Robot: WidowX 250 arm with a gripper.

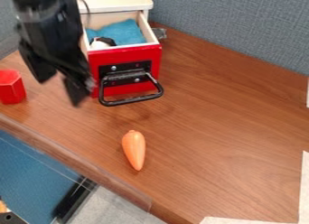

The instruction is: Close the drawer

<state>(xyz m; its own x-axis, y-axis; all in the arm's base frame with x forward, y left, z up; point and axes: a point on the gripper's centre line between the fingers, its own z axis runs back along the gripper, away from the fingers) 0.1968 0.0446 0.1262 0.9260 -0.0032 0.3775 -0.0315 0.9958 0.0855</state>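
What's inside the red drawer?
In the open drawer there's a blue cloth and a little black-and-white thing near the front. I can't see what's under the cloth.

Red-fronted drawer (154, 53), black handle (132, 100), pulled open, cloth inside (124, 33)

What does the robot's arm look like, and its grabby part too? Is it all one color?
The arm is mostly black and chunky, made of blocky parts with small greyish bits. A thin, dark cable curves beside it near the top. The gripper is black too, with two dark, wedge-shaped jaws.
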